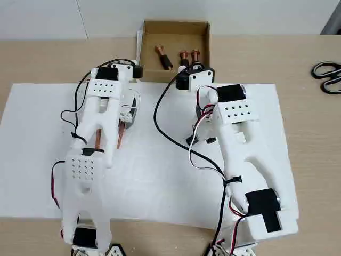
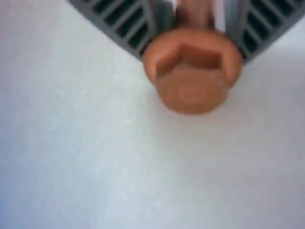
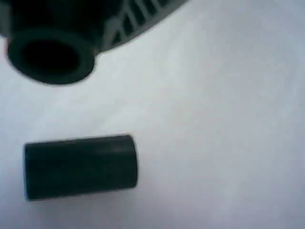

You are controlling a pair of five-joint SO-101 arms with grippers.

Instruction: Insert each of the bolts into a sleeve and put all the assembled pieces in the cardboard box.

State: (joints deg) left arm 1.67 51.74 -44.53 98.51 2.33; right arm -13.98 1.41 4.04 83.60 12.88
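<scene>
My left gripper is shut on a copper bolt, whose hex head hangs just above the white sheet. In the high view this gripper sits left of centre, with a copper bolt below it and another copper bolt under the arm. My right gripper is shut on a black sleeve, seen end-on with its bore open. A second black sleeve lies on its side on the sheet close by. The cardboard box at the back holds three bolt-and-sleeve pieces.
A white sheet covers the table's middle under both arms. Black cables loop across it between the arms. Scissors lie at the far right on the bare wood.
</scene>
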